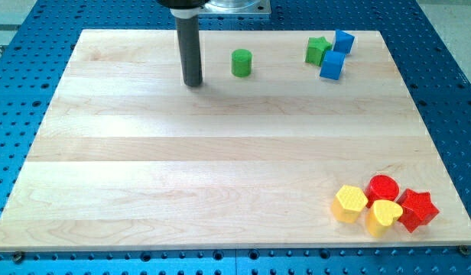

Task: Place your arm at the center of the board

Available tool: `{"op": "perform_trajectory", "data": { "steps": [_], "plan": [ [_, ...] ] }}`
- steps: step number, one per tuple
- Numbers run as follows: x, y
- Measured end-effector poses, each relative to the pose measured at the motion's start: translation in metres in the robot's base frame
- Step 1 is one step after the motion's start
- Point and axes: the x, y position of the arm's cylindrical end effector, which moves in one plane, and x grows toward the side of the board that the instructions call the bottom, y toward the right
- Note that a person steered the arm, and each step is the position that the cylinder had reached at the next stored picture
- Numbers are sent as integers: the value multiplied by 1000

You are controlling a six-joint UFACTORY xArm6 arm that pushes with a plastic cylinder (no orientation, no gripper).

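My tip [193, 82] rests on the wooden board [220, 168] near the view's top, left of centre. A green cylinder [241, 63] stands a short way to the tip's right, apart from it. Further right at the top are a green star-like block [318, 50], a blue block [343, 41] and a blue cube [332, 65], close together. At the bottom right sit a yellow hexagon [349, 203], a red cylinder [383, 187], a yellow heart [384, 217] and a red star [417, 210], bunched together.
The board lies on a blue perforated table [21, 99]. The arm's metal mount [234, 6] shows at the top edge.
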Motion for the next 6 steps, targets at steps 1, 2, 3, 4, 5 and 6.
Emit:
{"op": "perform_trajectory", "data": {
  "steps": [1,2,3,4,5,6],
  "plan": [
    [-18,91],
    [-17,192],
    [-17,170],
    [-17,101],
    [27,47],
    [108,49]
  ]
}}
